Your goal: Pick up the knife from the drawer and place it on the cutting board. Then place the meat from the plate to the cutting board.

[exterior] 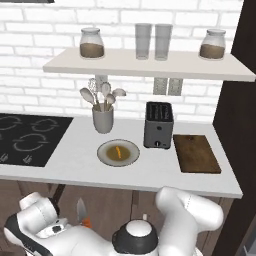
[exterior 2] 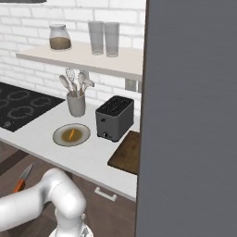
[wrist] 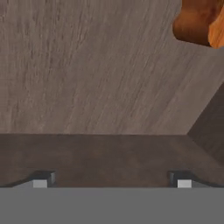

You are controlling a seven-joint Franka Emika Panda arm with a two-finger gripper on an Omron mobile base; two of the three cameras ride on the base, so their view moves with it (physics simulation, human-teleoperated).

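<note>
Knife (exterior: 81, 212) lies low in the open drawer (wrist: 100, 78), below the table (exterior: 75, 165) edge, and that is the thing your next move turns on. In the hand view its orange handle shows at the upper right corner, so you would judge the end effector (wrist: 112, 181) to sit off to one side of it, over bare drawer floor, with the jaws standing wide and nothing between them. From the left base view the blade points up and away toward the table, the handle nearer the robot, so the long axis runs roughly front to back. The cutting board (exterior: 196, 153) waits to the right of the toaster (exterior: 158, 125), and the meat (exterior: 118, 151) rests on the plate (exterior: 107, 159). The blade is cut off in the hand view, and the arm hides part of the handle in the left base view.
</note>
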